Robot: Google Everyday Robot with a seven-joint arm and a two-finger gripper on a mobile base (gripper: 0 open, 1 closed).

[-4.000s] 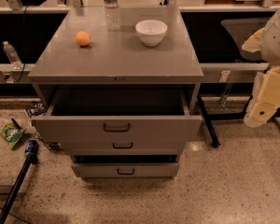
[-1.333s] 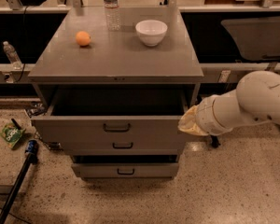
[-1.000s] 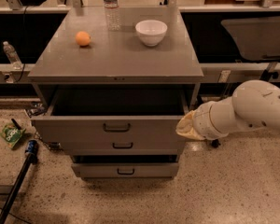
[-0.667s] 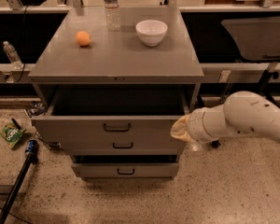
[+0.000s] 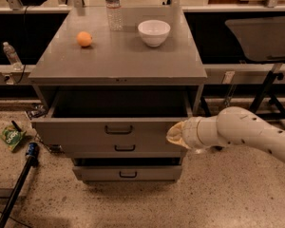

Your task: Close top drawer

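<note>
The grey cabinet (image 5: 118, 63) has three drawers. The top drawer (image 5: 85, 133) is pulled out, its dark inside showing, with a small dark loop handle (image 5: 118, 128) at the centre of its front. My gripper (image 5: 176, 135), cream-coloured at the end of the white arm (image 5: 247, 132), is at the right end of the top drawer's front panel, at or just in front of it. Whether it touches the panel cannot be told. Two shallower drawers sit below, the middle one (image 5: 125, 148) partly out and the bottom one (image 5: 128, 174) partly out.
On the cabinet top stand an orange (image 5: 84, 38), a water bottle (image 5: 114, 6) and a white bowl (image 5: 154, 32). On the floor at left lie a green packet (image 5: 11, 137) and a black pole with a blue object at its end. A dark table with a black stand (image 5: 263, 37) is at right.
My arm has come in from the right and moved left, bringing the gripper to the right end of the top drawer's front. The drawer has not visibly moved.
</note>
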